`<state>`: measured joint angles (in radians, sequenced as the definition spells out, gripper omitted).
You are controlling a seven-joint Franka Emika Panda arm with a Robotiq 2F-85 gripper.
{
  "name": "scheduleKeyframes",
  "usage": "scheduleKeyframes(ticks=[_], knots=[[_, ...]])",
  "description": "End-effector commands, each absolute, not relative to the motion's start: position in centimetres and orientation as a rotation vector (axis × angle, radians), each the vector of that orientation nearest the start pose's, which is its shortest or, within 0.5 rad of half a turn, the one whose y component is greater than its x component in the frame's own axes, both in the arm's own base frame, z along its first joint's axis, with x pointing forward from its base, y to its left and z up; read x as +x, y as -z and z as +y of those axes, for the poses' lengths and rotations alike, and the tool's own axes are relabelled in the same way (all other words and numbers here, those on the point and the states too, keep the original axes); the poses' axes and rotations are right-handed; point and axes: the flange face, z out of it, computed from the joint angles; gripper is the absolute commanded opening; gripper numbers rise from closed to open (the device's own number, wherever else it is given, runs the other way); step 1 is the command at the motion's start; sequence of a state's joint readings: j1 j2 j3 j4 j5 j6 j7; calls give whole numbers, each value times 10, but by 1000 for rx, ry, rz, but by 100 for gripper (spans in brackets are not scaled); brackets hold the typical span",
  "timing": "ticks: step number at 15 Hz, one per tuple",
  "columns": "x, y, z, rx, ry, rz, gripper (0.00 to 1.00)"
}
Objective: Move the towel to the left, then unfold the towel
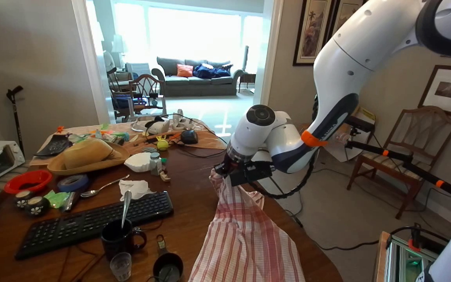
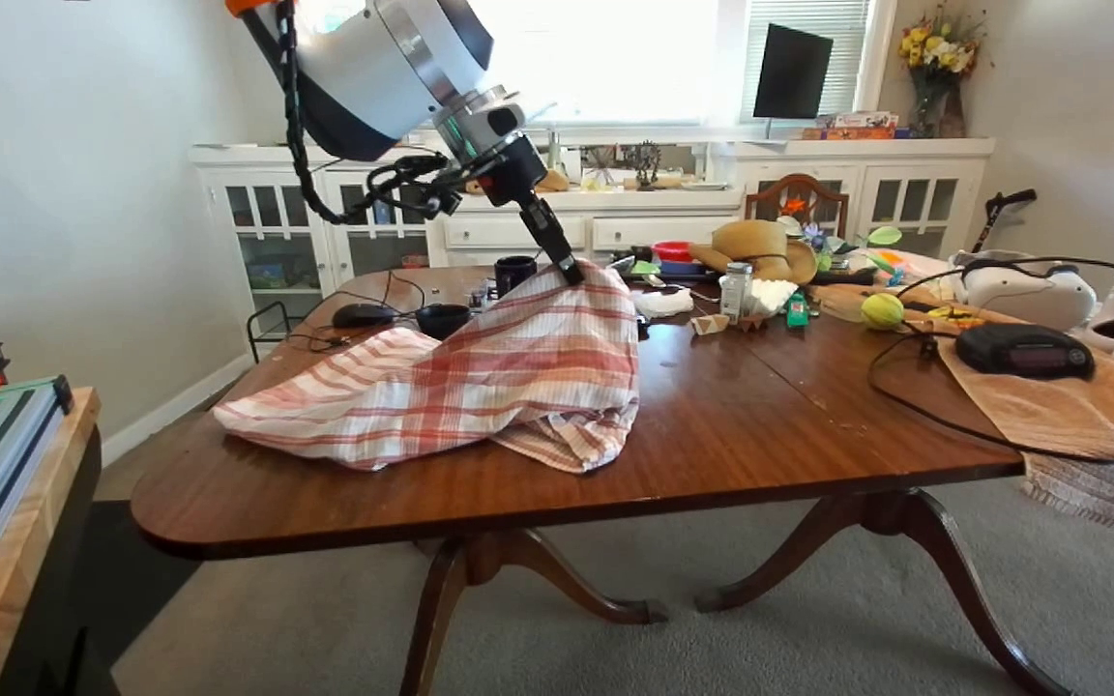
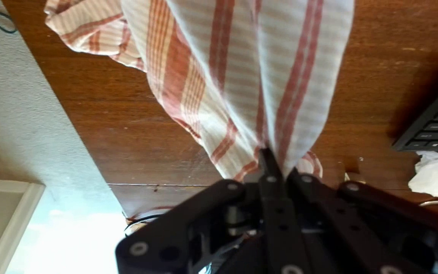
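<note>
Since this towel [image 2: 489,387] looks thin, light and floppy, I'm expecting it to bunch rather than resist, so for the unfold I'd go for a loose corner tbh. In the wrist view my gripper [image 3: 280,163] is pinched together on a gathered peak of it. In an exterior view the rest lies toward 8 o'clock on the table [image 2: 741,416]; the arm [image 2: 373,77] slants down from between 10 and 11, tip aimed at 5.

Exterior views along and across the table [image 2: 808,430], wrist view close and downward (towel [image 3: 238,68] in all).
</note>
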<state>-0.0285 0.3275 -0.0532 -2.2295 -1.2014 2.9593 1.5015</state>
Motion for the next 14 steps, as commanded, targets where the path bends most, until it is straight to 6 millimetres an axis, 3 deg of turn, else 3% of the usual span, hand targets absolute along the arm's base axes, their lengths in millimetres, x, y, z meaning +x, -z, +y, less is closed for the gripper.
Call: scheduleKeyframes(ticks=[1, 3, 5, 9, 12, 14], knots=[[566, -218, 25, -3051, 835, 555, 28], [567, -212, 28, -3048, 817, 520, 35], [560, -211, 30, -3068, 798, 488, 51], [534, -228, 23, -3111, 780, 462, 80], [505, -236, -7, -3142, 733, 466, 100], [485, -234, -37, -3103, 688, 475, 100]])
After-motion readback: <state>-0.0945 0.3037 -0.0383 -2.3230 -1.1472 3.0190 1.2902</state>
